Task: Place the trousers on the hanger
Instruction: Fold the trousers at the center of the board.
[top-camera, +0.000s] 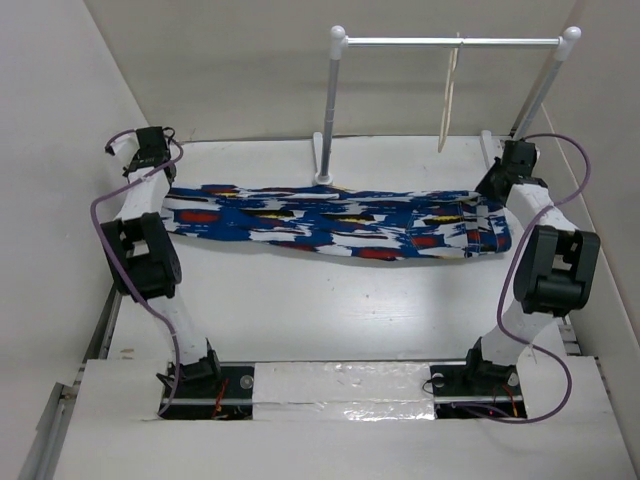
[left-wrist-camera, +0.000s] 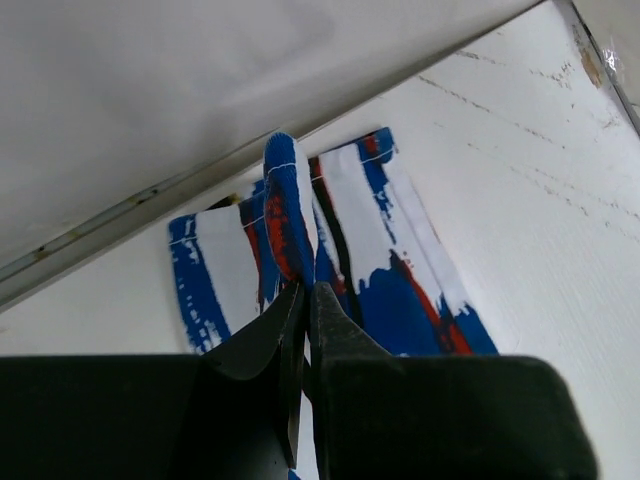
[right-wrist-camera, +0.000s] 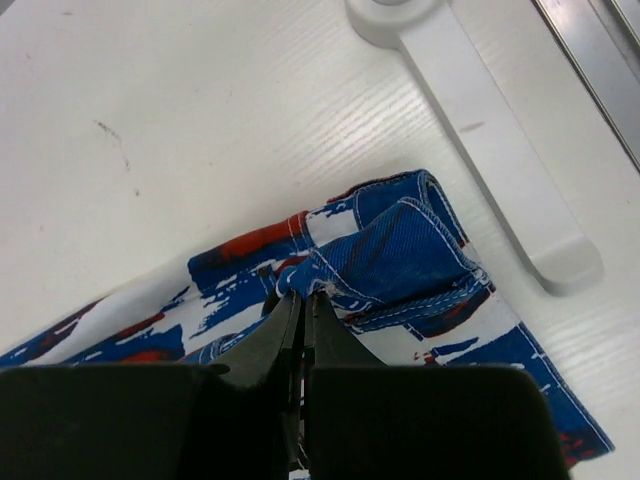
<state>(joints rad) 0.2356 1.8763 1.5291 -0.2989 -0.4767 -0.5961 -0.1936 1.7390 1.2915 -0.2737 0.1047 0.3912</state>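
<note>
Both ends of the trousers (top-camera: 335, 222) pinched
The left gripper (left-wrist-camera: 303, 300) and right gripper (right-wrist-camera: 298, 305) clamp shut on them, spread along the far edge of the table (top-camera: 330, 300); lift both evenly, cloth taut, toward the hanger (top-camera: 449, 95).

Trousers (top-camera: 335, 222) lie stretched full length on the desk (top-camera: 330, 310), running left to right, a little beyond its middle. Print is royal blue with white, red, black and yellow streaks.

Left claw (top-camera: 158, 170) is at the cloth's left end and right claw (top-camera: 494, 190) at its right end. Both are shut, with the fingertips hidden under the wrists from this angle.

Left arm (top-camera: 140, 255) and right arm (top-camera: 555, 265) are both bent at the elbow.

White rack (top-camera: 400, 42) stands behind the trousers, one foot just at their far edge. Hanger (top-camera: 449, 95) hangs from the rack's bar, right of centre, seen edge-on and apart from the cloth.
</note>
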